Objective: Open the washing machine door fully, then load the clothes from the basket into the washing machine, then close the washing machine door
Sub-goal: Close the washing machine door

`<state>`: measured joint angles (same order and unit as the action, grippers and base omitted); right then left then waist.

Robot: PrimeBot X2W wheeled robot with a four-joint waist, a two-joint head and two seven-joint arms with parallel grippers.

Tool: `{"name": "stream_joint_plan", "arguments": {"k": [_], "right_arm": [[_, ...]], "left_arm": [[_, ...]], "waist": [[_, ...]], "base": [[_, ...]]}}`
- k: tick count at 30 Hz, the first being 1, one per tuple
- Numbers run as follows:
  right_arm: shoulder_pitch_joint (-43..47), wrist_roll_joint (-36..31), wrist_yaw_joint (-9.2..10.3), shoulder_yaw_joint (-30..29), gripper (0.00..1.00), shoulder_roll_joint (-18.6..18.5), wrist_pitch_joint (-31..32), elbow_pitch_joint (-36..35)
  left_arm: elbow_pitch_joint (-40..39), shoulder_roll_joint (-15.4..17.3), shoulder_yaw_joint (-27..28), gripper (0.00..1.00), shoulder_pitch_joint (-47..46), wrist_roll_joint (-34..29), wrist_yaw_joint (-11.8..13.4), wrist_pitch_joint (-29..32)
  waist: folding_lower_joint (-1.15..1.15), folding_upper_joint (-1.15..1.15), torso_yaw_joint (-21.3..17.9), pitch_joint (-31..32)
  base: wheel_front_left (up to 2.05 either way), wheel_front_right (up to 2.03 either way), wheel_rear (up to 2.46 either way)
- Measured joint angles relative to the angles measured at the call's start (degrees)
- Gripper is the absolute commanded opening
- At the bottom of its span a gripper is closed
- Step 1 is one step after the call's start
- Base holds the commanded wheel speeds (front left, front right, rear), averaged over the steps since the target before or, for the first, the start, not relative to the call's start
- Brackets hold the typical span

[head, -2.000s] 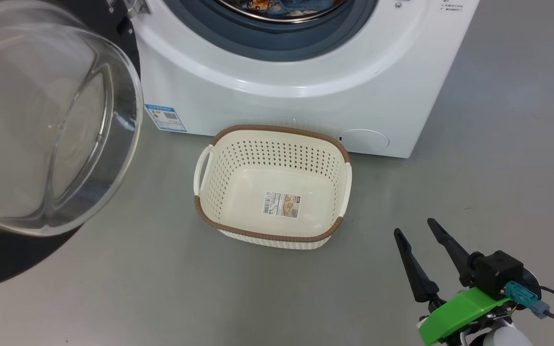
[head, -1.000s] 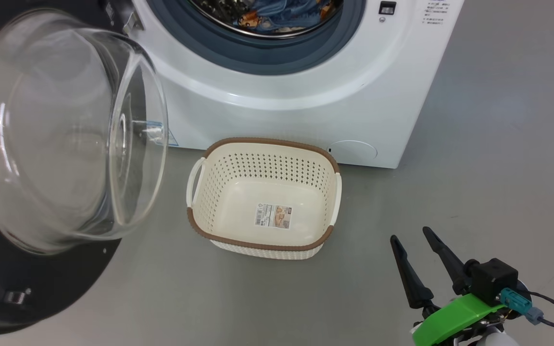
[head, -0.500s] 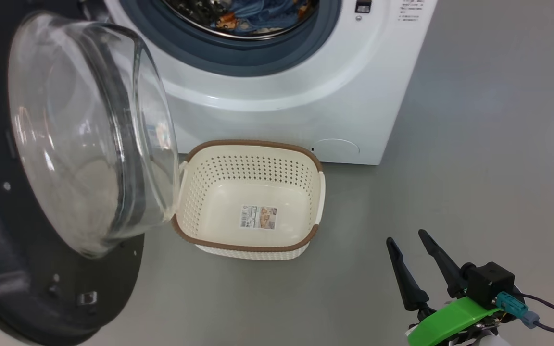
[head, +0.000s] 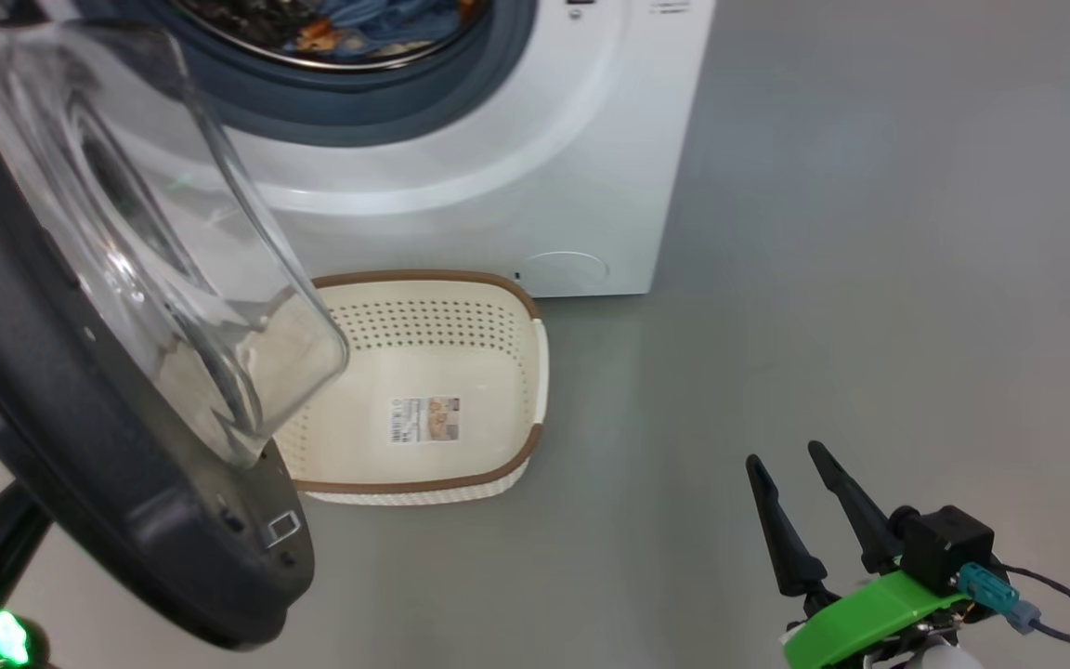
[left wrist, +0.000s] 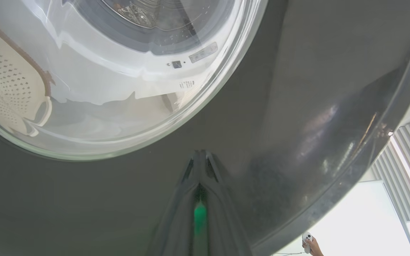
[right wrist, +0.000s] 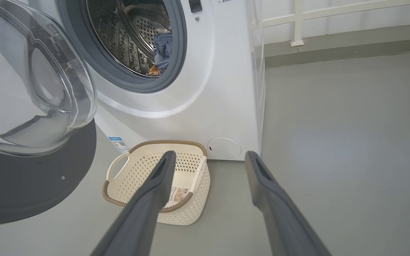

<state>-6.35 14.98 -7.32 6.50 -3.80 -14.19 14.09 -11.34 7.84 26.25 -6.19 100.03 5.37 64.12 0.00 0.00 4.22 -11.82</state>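
The washing machine stands with its round opening uncovered. The clothes, blue fabric with orange prints, lie in the steel drum. The washing machine door stands partly swung, its glass bowl overlapping the basket's left side in the head view. Only a label lies in the basket. My left gripper is shut, tips at the door's glossy black outer face. My right gripper hangs open above the floor right of the basket, holding nothing.
Grey floor stretches right of the machine. A blue sticker marks the machine's lower front. A person's hand with a controller shows past the door's edge. A wall with a pale rail runs behind.
The door has swung round from facing me to nearly edge-on, its bowl now in front of the basket's left part. The head camera has also shifted. My right gripper stays open and has moved a little.
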Motion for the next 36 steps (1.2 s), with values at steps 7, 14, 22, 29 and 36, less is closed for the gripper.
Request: {"name": "stream_joint_plan", "arguments": {"k": [7,14,22,29,36], "right_arm": [[-1.2,0.1,0.0,0.1,1.0,0.2,-0.1,0.5],[-1.3,0.3,0.0,0.1,1.0,0.3,-0.1,0.5],[-1.3,0.3,0.0,0.1,1.0,0.5,-0.1,0.5],[-2.5,0.9,0.0,0.8,1.0,0.6,-0.1,0.4],[-2.9,1.9,0.0,0.9,1.0,0.6,-0.1,0.4]], "left_arm": [[0.8,-3.3,-2.9,0.0,-2.4,-1.4,-3.6,-3.8],[3.1,-5.6,-8.2,0.0,-6.2,-1.7,-6.7,-9.1],[7.8,-5.9,-13.4,0.0,-10.0,-1.0,-9.3,-16.2],[12.7,-5.9,-18.4,0.0,-15.0,-0.5,-10.8,-21.8],[18.3,-6.1,-19.4,0.0,-21.1,-1.5,-11.8,-27.1]], "waist": [[0.0,0.0,-3.2,-0.7],[0.0,0.0,-5.6,-1.0],[0.0,0.0,-7.0,-1.2],[0.0,0.0,-8.5,-1.8],[0.0,0.0,-10.7,-2.6]], "base": [[0.0,0.0,0.0],[0.0,0.0,0.0],[0.0,0.0,0.0],[0.0,0.0,0.0],[0.0,0.0,0.0]]}}
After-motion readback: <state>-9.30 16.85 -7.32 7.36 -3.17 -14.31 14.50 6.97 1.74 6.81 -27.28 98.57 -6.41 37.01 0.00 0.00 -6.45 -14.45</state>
